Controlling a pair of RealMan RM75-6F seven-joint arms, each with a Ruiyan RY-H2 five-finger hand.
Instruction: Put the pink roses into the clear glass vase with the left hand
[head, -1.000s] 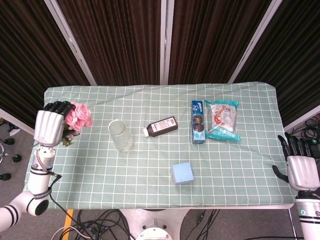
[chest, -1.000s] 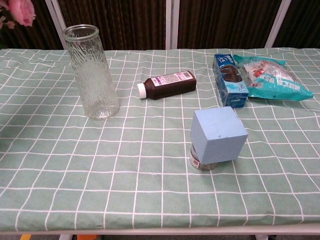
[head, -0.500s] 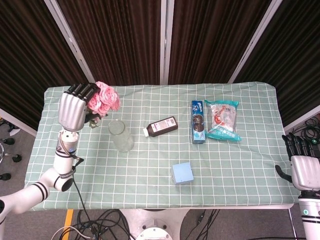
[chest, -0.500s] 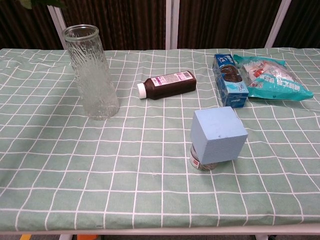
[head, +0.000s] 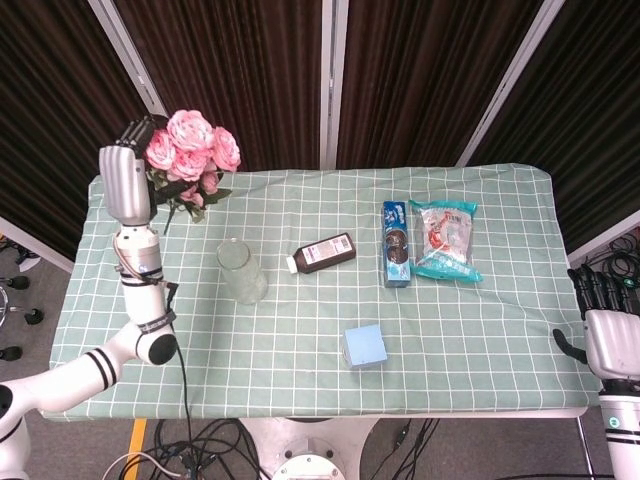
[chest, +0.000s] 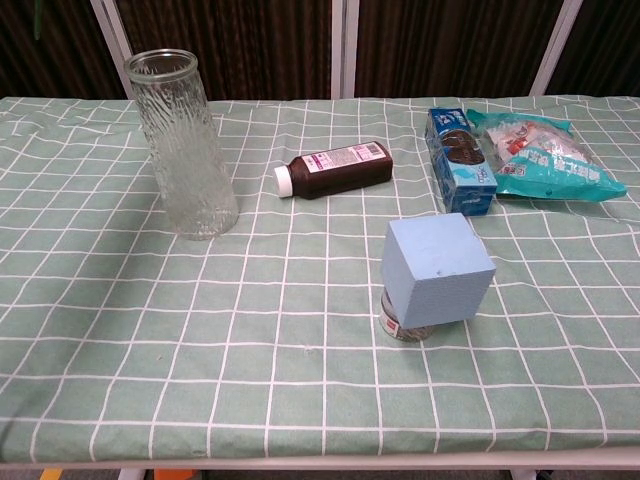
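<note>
In the head view my left hand (head: 125, 180) is raised over the table's far left corner and grips a bunch of pink roses (head: 193, 145) with green leaves, the blooms pointing up and to the right. The clear glass vase (head: 241, 271) stands upright on the cloth to the right of and nearer than that hand; it also shows in the chest view as a ribbed empty vase (chest: 183, 145). The roses are out of the chest view. My right hand (head: 610, 338) hangs off the table's right edge, fingers apart and holding nothing.
A brown bottle (head: 321, 253) lies on its side right of the vase. A blue biscuit pack (head: 396, 243) and a teal snack bag (head: 445, 238) lie further right. A light blue cube (chest: 437, 270) sits on a small jar near the front. A green checked tablecloth (head: 300, 340) covers the table.
My left hand has lifted the roses higher and swung them right, from beside the table's left edge to above its far left corner. They have left the chest view. The right hand barely moved.
</note>
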